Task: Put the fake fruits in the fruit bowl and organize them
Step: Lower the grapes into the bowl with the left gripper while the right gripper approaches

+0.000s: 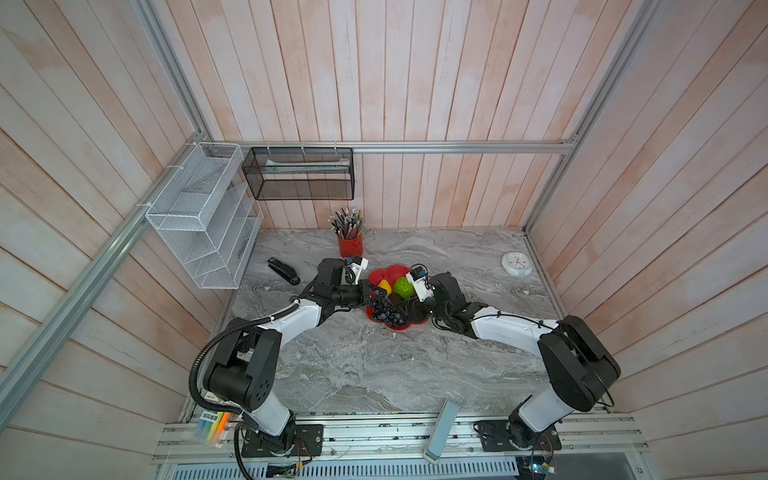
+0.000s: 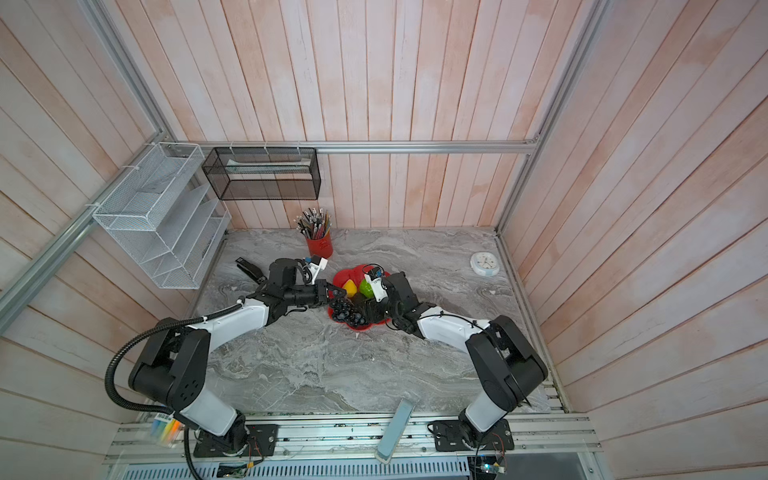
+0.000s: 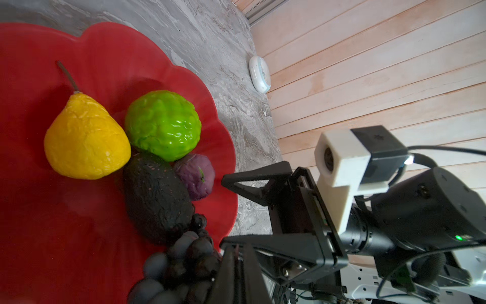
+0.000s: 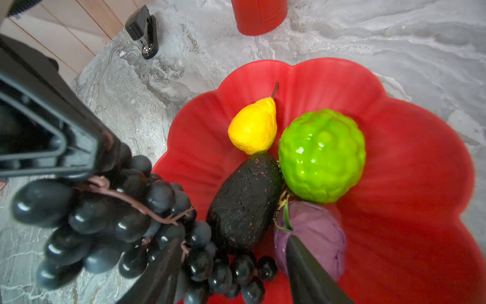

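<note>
Grapes (image 4: 126,218) stretch across the edge of the red bowl (image 4: 407,158), stem pinched in the left gripper (image 1: 377,296). Opposite, the right gripper (image 3: 224,210) has fingers spread around the bunch's tail, beside the avocado (image 4: 244,202) and purple fruit (image 4: 315,229).

The bowl (image 4: 420,158) looks smooth and softly glossy; the green ball (image 4: 322,155) is bumpy and shiny; the grapes (image 4: 105,218) gleam; the avocado (image 4: 244,200) is rough and matt; the tabletop (image 4: 157,105) looks like veined grey stone.
</note>
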Controlling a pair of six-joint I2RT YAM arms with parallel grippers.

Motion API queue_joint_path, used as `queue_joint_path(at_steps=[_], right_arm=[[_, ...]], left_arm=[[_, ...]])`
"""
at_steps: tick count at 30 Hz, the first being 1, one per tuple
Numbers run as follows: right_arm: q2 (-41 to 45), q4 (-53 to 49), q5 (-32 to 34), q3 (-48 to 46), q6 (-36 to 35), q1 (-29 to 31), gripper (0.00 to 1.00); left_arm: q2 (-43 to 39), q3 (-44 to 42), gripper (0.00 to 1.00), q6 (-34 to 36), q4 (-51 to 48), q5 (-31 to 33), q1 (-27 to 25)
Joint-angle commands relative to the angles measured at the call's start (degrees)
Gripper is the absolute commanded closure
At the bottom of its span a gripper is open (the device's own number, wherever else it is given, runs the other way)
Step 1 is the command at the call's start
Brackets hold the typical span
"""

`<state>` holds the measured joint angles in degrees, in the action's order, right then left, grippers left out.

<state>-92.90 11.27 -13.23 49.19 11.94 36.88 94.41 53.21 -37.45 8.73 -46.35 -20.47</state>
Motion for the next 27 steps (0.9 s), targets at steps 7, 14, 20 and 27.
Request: queue_joint_path(at_steps=[7,14,20,27], right_arm=[[-5.0,1.2,-2.5,3.5,-0.8,0.7,0.37],[-7.0,1.4,-2.8,4.5,-0.8,1.6,0.37],[-7.4,1.0,-1.3,5.3,-0.5,1.6,0.36],[-6.9,-1.7,-1.3,8.0,-0.5,1.6,0.36]], left_arm=[[6.0,5.7,0.86,5.0,-2.5,-0.7,2.5],[9.7,9.3,0.74,6.0,-2.8,0.4,2.9],[12.7,15.1,0.58,9.2,-7.8,6.2,3.0],[11.3,18.8,0.38,13.5,-16.1,13.1,3.0]])
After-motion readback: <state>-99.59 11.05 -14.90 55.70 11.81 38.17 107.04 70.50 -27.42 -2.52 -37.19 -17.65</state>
